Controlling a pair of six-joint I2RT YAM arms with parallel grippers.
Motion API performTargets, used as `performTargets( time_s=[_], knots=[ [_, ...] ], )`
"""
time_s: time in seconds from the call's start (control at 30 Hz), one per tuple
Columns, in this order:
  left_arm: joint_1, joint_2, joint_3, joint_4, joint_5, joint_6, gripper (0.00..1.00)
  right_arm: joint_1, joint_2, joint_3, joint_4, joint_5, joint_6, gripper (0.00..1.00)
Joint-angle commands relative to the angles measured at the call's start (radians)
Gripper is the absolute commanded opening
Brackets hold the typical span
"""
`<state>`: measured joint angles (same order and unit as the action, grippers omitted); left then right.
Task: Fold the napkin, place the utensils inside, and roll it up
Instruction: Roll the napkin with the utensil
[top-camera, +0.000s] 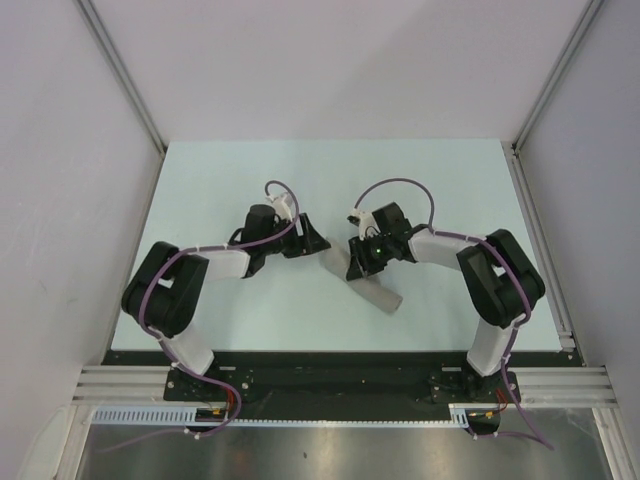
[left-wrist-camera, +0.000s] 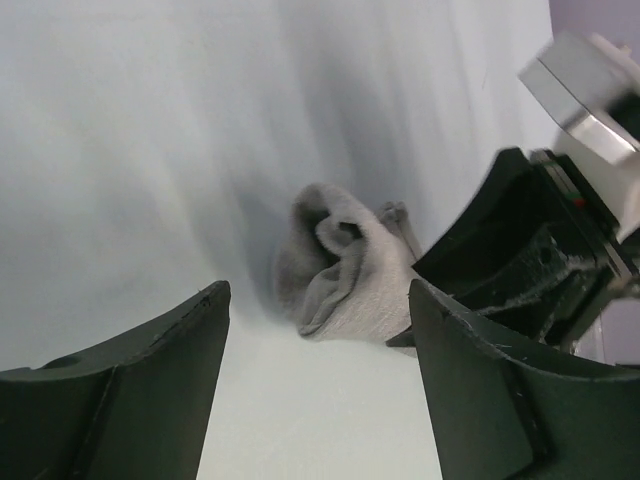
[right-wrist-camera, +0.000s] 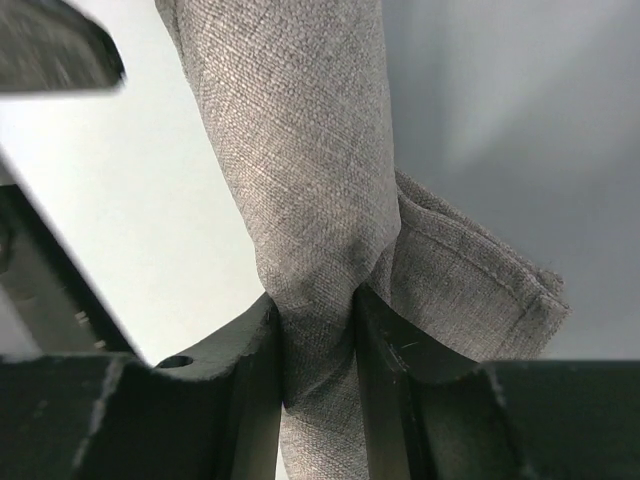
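- Nearest the lens, in the right wrist view, the right gripper (right-wrist-camera: 318, 350) is seen clamped on the napkin (right-wrist-camera: 310, 150): a narrow waist of grey cloth is pinched between its two dark fingers (right-wrist-camera: 250, 400), and a hemmed flap bulges out at one side.
- From above, the napkin is shown as a slim diagonal bundle near the middle of the table (top-camera: 220, 180), running from between the two grippers toward the near right corner, well short of every edge.
- The left gripper (left-wrist-camera: 318, 295) is held with its jaws wide apart and nothing between them; the curled end of the bundle lies just beyond them, untouched.
- No spoon is seen in any view; whether it is wrapped inside cannot be told.
- Folding and rolling are judged largely done, since the cloth is gathered into a tube with coiled layers at its end.
- What is left, by this reading, is for the loose flap to be tucked and the right grip let go.
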<state>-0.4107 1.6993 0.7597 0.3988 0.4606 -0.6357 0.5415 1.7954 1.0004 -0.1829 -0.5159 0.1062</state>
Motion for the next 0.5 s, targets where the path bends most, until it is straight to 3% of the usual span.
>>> performTargets(
  time_s=[0.0, 0.23, 0.47],
  knots=[
    [-0.005, -0.055, -0.052, 0.144, 0.073, 0.036, 0.76, 0.003, 0.087, 0.01, 0.005, -0.335, 0.043, 0.34],
    [-0.011, -0.018, -0.091, 0.225, 0.135, 0.015, 0.67, -0.034, 0.171, 0.047, 0.003, -0.409, 0.043, 0.34],
    [-0.016, 0.051, -0.076, 0.256, 0.144, -0.005, 0.4, -0.054, 0.197, 0.066, -0.033, -0.424, 0.02, 0.35]
  ],
)
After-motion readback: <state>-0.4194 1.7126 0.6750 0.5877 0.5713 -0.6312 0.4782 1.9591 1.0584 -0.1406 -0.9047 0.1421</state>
